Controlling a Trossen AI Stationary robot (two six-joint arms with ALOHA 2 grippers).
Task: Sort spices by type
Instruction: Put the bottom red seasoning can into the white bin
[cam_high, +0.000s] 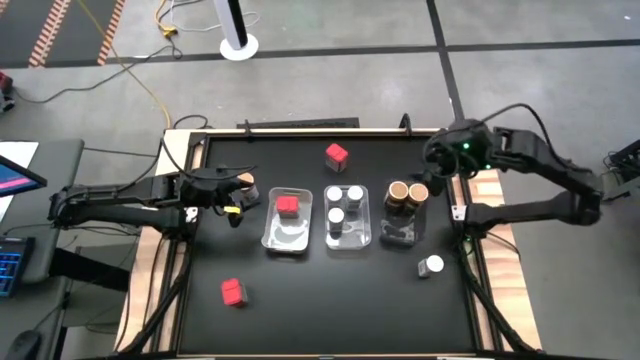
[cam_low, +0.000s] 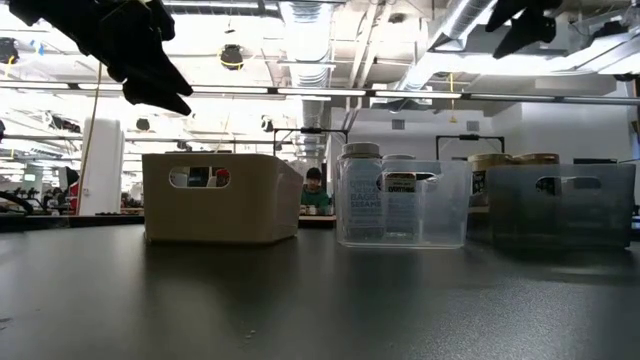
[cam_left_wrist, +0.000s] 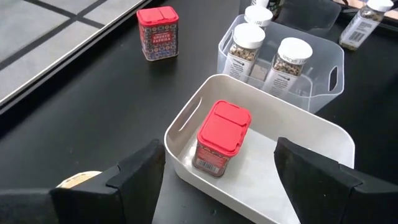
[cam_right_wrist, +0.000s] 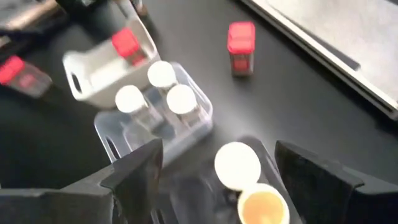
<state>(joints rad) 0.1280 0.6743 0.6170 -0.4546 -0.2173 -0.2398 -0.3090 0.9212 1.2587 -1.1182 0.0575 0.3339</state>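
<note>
The left gripper (cam_high: 238, 197) hangs with jaws apart and empty beside the left tray (cam_high: 270, 238), which holds one red box (cam_high: 287, 206); the right gripper (cam_high: 437, 160) hangs likewise, jaws apart, near the tan-lidded jars (cam_high: 408, 191). Three white-lidded jars (cam_high: 345, 205) fill the middle tray (cam_high: 347, 243); two red boxes (cam_high: 336, 154) and one white-lidded jar (cam_high: 431, 266) lie loose on the bench (cam_high: 330, 300).

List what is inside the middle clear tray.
Three white-lidded jars stand upright inside the middle clear tray, two side by side and one in front of the left one. The tray floor under them is covered; the near part looks bare.
</note>
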